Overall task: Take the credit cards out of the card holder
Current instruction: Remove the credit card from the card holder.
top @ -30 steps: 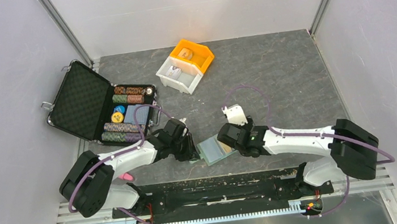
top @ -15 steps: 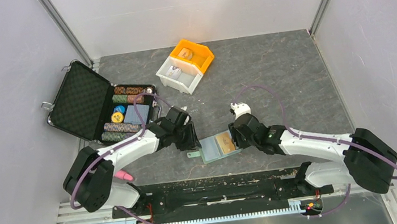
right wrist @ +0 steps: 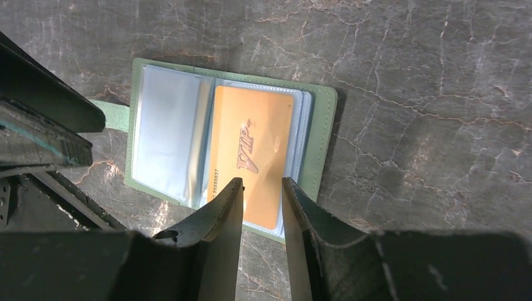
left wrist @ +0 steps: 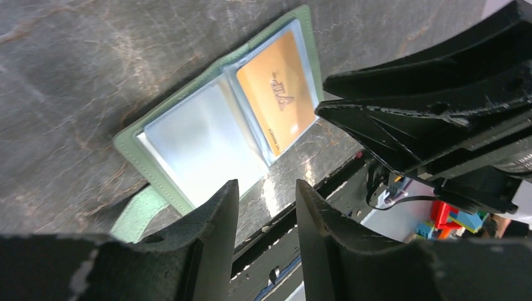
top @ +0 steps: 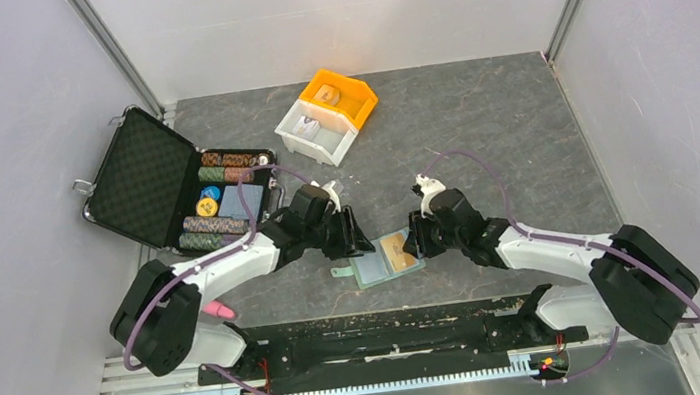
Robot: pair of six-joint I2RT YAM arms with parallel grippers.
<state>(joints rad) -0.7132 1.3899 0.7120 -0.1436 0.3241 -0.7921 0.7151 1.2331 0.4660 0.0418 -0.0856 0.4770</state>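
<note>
Right wrist view puts the holder (right wrist: 323, 144) straight below me, lying open and flat on the counter (right wrist: 408, 94), between my two arms near the front edge. An orange card (right wrist: 251, 153) sits in the clear pocket of the panel away from the tab (right wrist: 106, 113). The other panel looks pale and glossy, and I cannot tell whether a card is in it.

My right jaws are partly spread and empty, their tips hanging over the near short edge of the orange card. My left jaws are also partly spread and hold nothing; they hover off the tab side of the holder.

I judge that the step in hand is getting a first grip on the orange card. To do it well, I should:
- Lower the left jaws onto the pale panel or the tab first, so the light holder cannot lift or skate.
- Catch only the card's edge with the right jaws, not the plastic sleeve.
- Draw the card out flat along the pocket.

I cannot tell which way the pocket opens, so I would pull gently and watch whether the holder drags along.
</note>
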